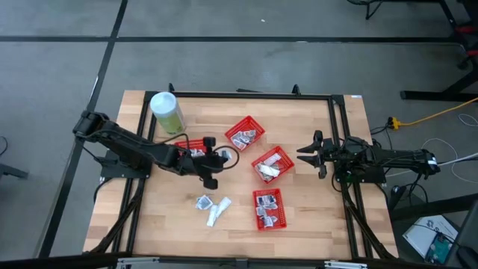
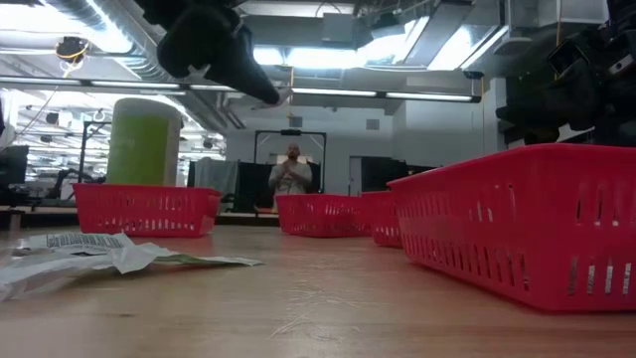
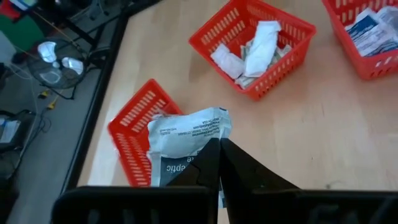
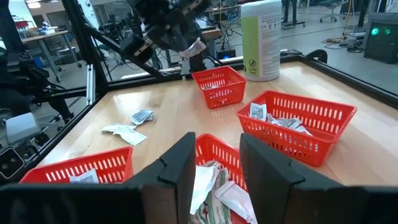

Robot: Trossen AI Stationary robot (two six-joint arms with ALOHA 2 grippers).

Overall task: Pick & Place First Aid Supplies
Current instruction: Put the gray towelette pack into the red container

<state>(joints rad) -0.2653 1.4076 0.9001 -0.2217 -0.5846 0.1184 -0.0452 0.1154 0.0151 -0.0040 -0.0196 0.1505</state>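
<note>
Holding one white-grey packet (image 3: 186, 134) between clenched fingers, the left gripper (image 3: 217, 158) hangs above the table (image 1: 314, 224), over a small red basket (image 3: 140, 140) near the pale-green canister (image 1: 166, 112). Printed lines on the packet are too small to read; a dark band below shows the letters "ptic".

Loose supplies: a few white packets and a wrapped strip (image 1: 213, 208) lie on bare wood toward the table's front, apart from any basket. In the low view one of them (image 2: 94, 249) bears a barcode and fine print, unreadable.

Baskets with contents: three red mesh baskets sit mid-table, one behind (image 1: 245, 133), one in the middle (image 1: 272, 164), one in front (image 1: 267, 208), each holding white-grey packets, some with blue marks.

Canister: white lid, pale-green label with a small round emblem and text blocks (image 4: 262, 38); wording not legible.

Right gripper (image 1: 308, 154): idle at the table's right side, fingers parted, grasping nothing, with the middle basket just ahead of it.

Background: a person (image 2: 291, 171) stands far behind the table.
</note>
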